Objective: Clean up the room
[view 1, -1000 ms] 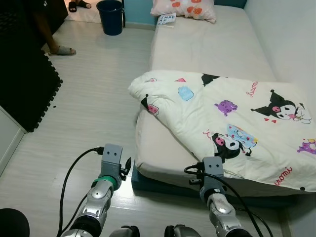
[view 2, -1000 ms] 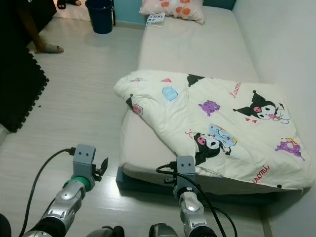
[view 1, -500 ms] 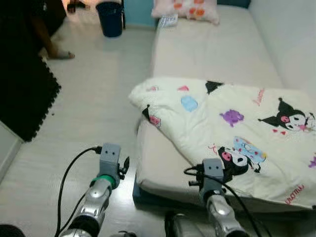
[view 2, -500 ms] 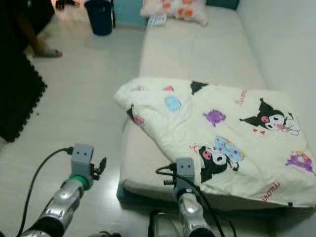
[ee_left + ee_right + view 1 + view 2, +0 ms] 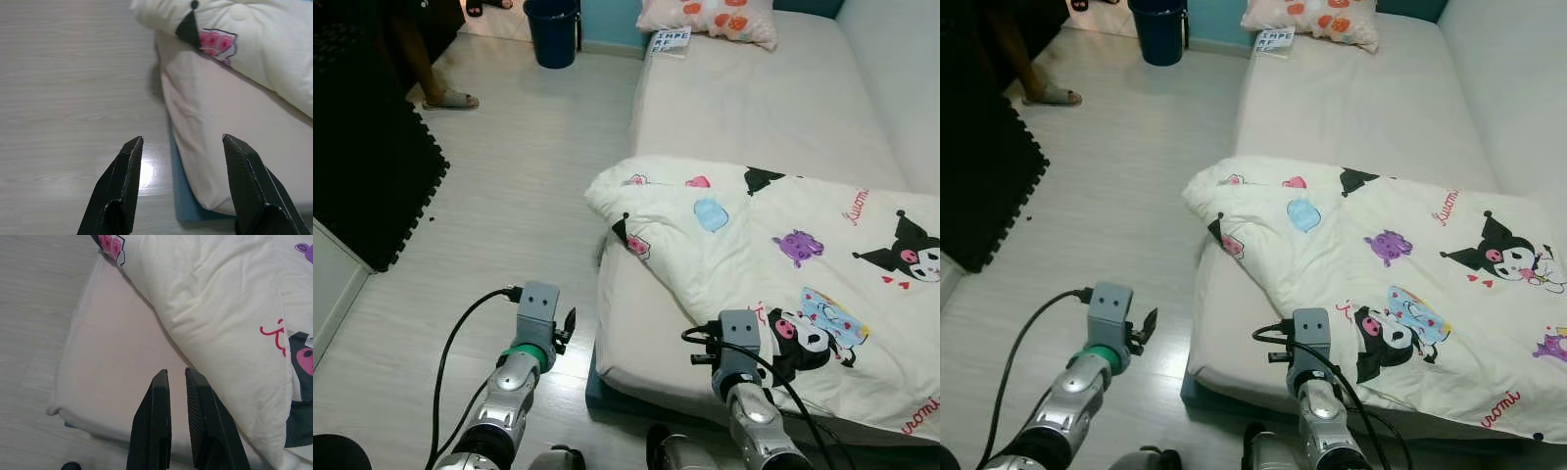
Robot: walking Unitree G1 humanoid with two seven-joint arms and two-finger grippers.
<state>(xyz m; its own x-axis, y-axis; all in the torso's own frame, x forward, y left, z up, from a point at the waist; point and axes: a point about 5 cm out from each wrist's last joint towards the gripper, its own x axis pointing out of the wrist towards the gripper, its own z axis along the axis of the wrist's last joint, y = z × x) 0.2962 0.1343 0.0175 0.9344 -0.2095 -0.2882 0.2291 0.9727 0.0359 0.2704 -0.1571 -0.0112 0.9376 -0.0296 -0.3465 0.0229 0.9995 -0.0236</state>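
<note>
quilt [image 5: 773, 255] lies on bed [image 5: 754, 88] ahead of both jaws.

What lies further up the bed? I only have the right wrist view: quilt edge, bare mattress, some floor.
Observer: A pillow with orange prints lies at the far end of the bed.
Operator: Anything beside it?
Observer: A printed card or booklet, at the bed's floor-side edge.
Operator: Floor obstacles?
Observer: A dark blue bin stands beyond the bed's far corner, and a person's foot is near the black mat.
</note>
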